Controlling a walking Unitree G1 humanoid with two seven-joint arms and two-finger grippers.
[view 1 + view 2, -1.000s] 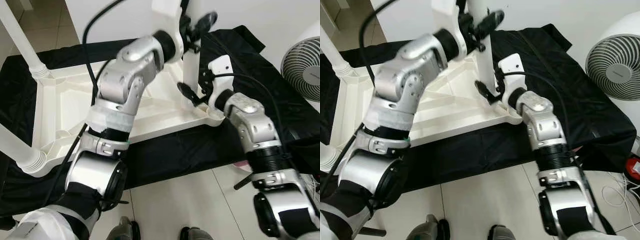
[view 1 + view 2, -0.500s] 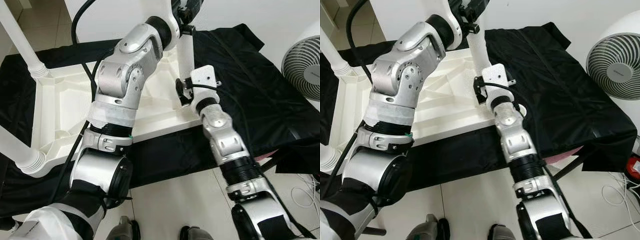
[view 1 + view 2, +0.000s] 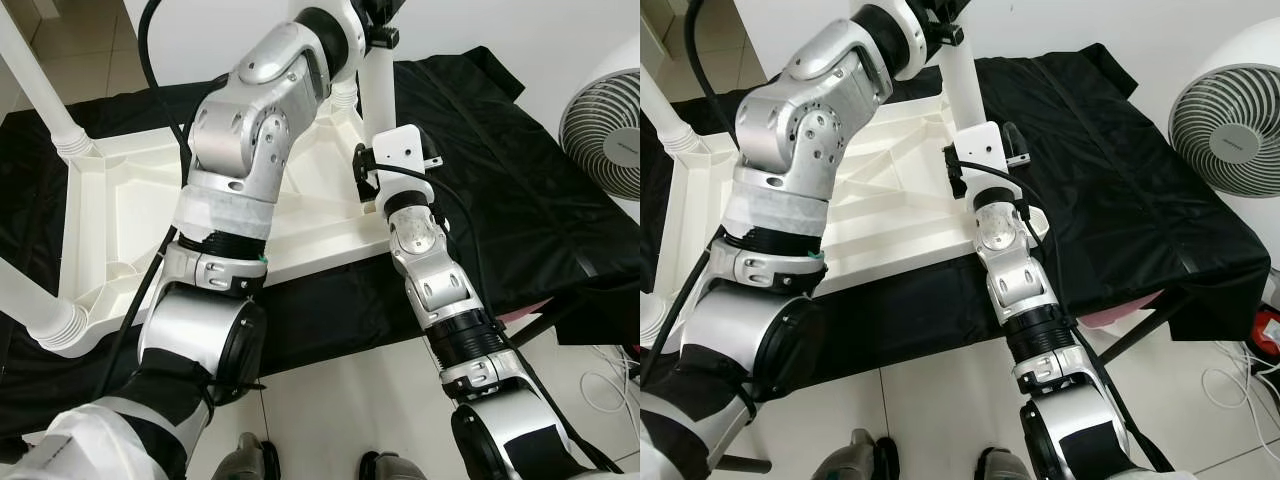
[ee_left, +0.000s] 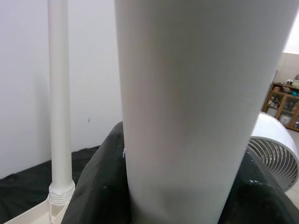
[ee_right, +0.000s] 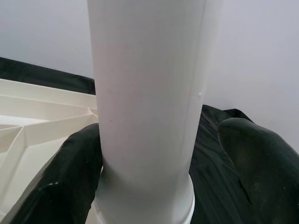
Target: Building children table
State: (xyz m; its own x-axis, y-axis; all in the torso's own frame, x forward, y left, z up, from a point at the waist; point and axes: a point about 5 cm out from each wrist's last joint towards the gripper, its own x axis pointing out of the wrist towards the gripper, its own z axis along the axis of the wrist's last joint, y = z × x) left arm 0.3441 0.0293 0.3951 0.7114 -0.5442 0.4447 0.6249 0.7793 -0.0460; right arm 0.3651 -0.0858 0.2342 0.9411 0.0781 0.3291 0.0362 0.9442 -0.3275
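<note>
The white table leg (image 3: pixel 962 88) is kept upright in the near right corner socket of the upturned table top (image 3: pixel 120 215), which lies on a black cloth (image 3: pixel 1120 190). It is clasped high by the left gripper (image 3: pixel 372 22) and bracketed low by the right gripper (image 5: pixel 154 186), one finger touching, one apart, apparently for seating. Compared with a second ago, the right gripper has been brought square in front of the leg.

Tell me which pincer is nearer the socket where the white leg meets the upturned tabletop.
Right. The right pincer straddles the white leg just above its socket in the tabletop. The left pincer holds the leg higher up.
</note>
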